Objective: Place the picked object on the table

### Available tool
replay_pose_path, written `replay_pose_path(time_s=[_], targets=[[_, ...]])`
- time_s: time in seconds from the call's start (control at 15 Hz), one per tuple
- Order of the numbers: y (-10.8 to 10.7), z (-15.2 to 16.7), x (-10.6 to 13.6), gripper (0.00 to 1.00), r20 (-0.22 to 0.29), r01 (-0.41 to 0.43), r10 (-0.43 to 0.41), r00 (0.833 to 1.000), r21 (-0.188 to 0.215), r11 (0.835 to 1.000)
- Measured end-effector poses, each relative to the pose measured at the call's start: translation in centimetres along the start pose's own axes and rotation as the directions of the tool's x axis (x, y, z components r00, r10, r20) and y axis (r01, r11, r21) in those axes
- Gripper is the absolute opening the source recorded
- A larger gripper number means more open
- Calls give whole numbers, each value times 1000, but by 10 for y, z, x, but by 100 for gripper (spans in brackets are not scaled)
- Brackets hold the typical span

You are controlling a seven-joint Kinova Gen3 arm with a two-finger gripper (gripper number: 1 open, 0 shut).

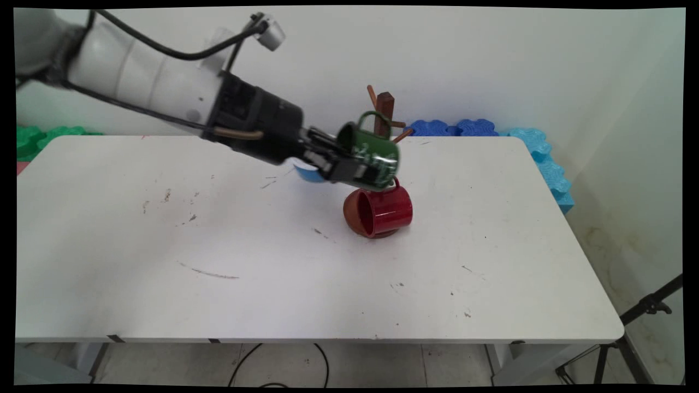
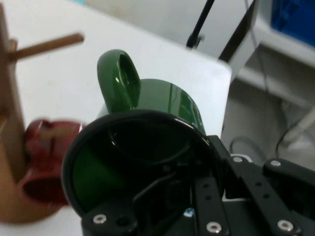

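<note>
The gripper was clamped on the green mug's rim, mid-frame above the red mug. Its handle needed lining up with the rack's peg, I'd say.

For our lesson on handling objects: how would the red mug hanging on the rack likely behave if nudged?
The red mug hangs by its handle, so it would probably swing, though its handle may stop it falling. Its glossy surface suggests hard, rigid, slippery material. It hangs on the wooden rack, so it might bump that.
</note>
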Motion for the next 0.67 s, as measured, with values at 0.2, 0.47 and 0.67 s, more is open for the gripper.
replay_pose_path(time_s=[0.2,0.47,0.67], targets=[[-14,-18,-3,0,129,-75,71,989,25,997],[-27,-35,-11,0,256,-142,124,959,50,989],[-36,-44,-22,0,364,-210,177,914,53,976]])
